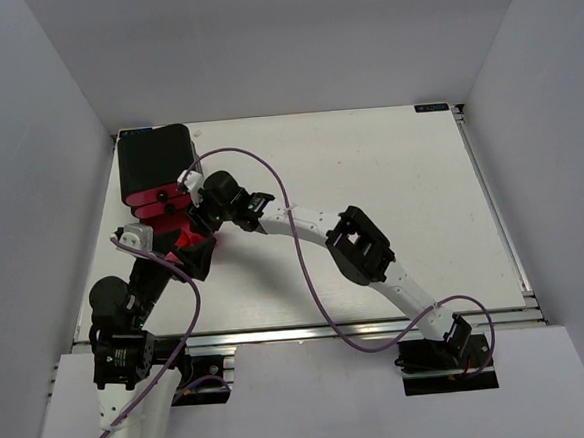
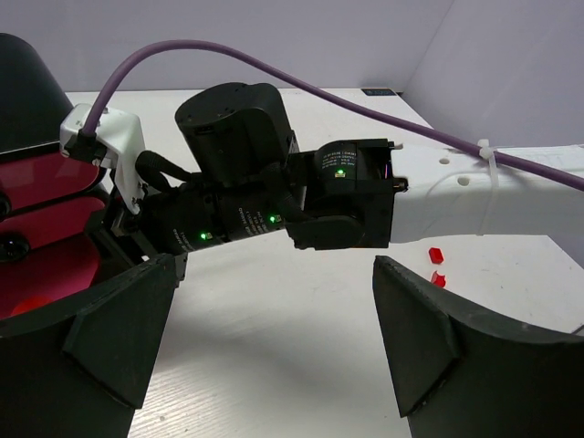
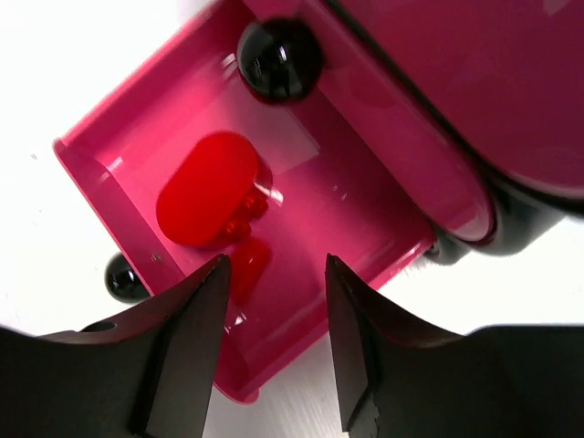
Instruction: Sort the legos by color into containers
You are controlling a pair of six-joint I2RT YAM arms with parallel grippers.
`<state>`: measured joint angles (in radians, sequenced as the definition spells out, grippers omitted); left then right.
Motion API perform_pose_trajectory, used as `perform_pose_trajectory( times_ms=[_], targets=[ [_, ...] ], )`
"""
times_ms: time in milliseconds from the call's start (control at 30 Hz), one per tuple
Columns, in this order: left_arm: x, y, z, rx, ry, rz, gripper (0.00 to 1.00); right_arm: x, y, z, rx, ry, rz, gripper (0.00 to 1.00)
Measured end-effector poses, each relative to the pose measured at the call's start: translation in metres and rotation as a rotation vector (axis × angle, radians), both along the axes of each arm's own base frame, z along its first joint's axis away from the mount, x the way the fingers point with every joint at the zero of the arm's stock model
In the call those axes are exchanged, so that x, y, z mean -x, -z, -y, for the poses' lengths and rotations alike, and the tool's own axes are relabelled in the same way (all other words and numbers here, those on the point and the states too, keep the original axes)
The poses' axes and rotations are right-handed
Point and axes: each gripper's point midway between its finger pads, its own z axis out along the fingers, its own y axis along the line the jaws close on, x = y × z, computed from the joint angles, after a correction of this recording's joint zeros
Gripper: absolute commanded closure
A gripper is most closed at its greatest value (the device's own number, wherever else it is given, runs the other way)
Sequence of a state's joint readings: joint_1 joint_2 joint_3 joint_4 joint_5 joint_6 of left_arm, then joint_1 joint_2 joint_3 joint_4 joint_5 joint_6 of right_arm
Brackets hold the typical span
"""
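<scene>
Open drawer [image 3: 365, 210] glossy magenta-pink; legos [image 3: 205, 196] inside it red; knob [image 3: 123, 274] on its front black; housing [image 1: 152, 159] around it black; table [image 1: 369, 173] beneath white.

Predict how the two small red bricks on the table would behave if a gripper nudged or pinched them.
The red bricks look tiny beside the left gripper, so probably very light and easily flicked away. Their blocky shape suggests sliding, not rolling. They look like hard plastic, so likely stiff under a pinch.

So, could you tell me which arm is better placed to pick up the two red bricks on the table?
Right, probably: the left tool is open but the right arm is between it and the red bricks, while the right tool hangs open over the pulled-out drawer.
</scene>
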<state>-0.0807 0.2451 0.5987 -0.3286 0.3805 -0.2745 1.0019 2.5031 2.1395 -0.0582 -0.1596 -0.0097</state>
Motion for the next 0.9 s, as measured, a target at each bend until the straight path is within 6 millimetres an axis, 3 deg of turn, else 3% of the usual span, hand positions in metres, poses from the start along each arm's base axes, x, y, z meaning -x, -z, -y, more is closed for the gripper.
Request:
perform_pose_trajectory(
  times_ms=[67, 133, 167, 200, 233, 267, 333, 467, 567, 600, 633, 700, 767, 833, 900],
  targets=[
    [0.0, 0.0, 0.0, 0.001, 0.0, 0.0, 0.04, -0.001, -0.004, -0.002, -0.016, 0.001, 0.006, 0.51],
    [0.0, 0.0, 0.0, 0.005, 0.001, -0.002, 0.12, 0.0, -0.007, -0.001, -0.024, 0.004, 0.005, 0.57],
    [0.0, 0.0, 0.001, 0.01, 0.006, -0.004, 0.33, 0.002, -0.009, 0.003, -0.022, 0.007, 0.001, 0.67],
    [0.0, 0.0, 0.003, 0.02, 0.012, -0.007, 0.47, 0.003, -0.011, 0.007, -0.017, 0.009, -0.002, 0.76],
    [-0.001, 0.0, 0.004, 0.019, 0.024, -0.009, 0.61, 0.005, -0.014, 0.014, -0.01, 0.018, -0.01, 1.0],
    [-0.002, 0.0, 0.007, 0.024, 0.037, -0.014, 0.77, 0.005, -0.021, 0.021, -0.004, 0.026, -0.005, 1.0],
    [-0.005, 0.003, 0.014, 0.028, 0.076, -0.033, 0.86, 0.006, -0.037, 0.044, 0.011, 0.072, -0.015, 1.0],
    [-0.017, 0.02, 0.034, 0.073, 0.191, -0.13, 0.82, 0.001, -0.09, 0.114, -0.007, 0.155, -0.042, 1.0],
    [-0.029, 0.043, 0.05, 0.124, 0.279, -0.263, 0.57, -0.021, -0.134, 0.186, -0.064, 0.228, -0.094, 1.0],
    [-0.033, 0.052, 0.055, 0.138, 0.302, -0.319, 0.47, -0.032, -0.144, 0.214, -0.082, 0.254, -0.113, 0.9],
    [-0.037, 0.062, 0.059, 0.147, 0.317, -0.369, 0.43, -0.042, -0.15, 0.242, -0.095, 0.283, -0.124, 0.51],
    [-0.042, 0.081, 0.067, 0.159, 0.342, -0.466, 0.33, -0.052, -0.15, 0.301, -0.103, 0.341, -0.16, 0.34],
    [-0.042, 0.095, 0.08, 0.158, 0.378, -0.551, 0.28, -0.047, -0.14, 0.352, -0.105, 0.384, -0.219, 0.21],
    [-0.043, 0.105, 0.098, 0.14, 0.408, -0.617, 0.26, -0.025, -0.126, 0.383, -0.108, 0.395, -0.285, 0.24],
    [-0.043, 0.113, 0.123, 0.105, 0.445, -0.668, 0.26, 0.005, -0.114, 0.398, -0.113, 0.385, -0.326, 0.36]
  ],
)
